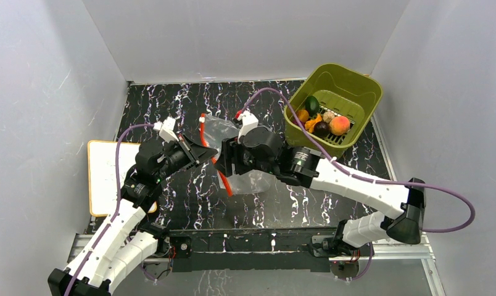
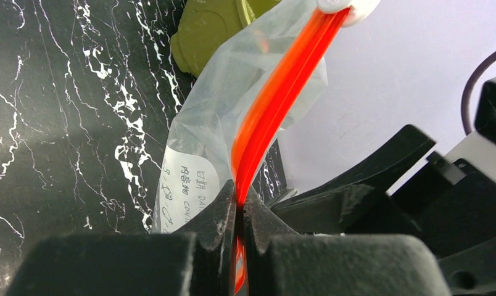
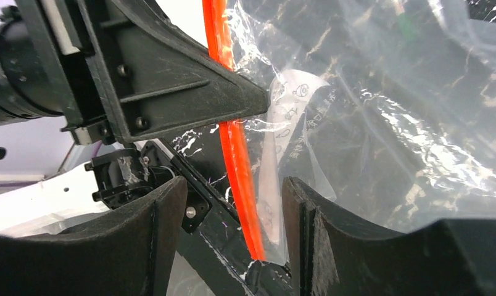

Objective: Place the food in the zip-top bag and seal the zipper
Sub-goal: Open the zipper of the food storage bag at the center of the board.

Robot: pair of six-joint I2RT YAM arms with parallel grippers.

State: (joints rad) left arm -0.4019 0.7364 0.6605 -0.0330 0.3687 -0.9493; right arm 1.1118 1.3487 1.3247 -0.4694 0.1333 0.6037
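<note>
My left gripper pinches the zipper, holding the bag steady so my right gripper, jaws spread, can straddle it.

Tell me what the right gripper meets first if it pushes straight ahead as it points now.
The zipper: the strip runs between the fingers of the open right gripper, with the zip-top bag film beside it. Just beyond is the left gripper, pinching that strip. Depth is unclear.
</note>
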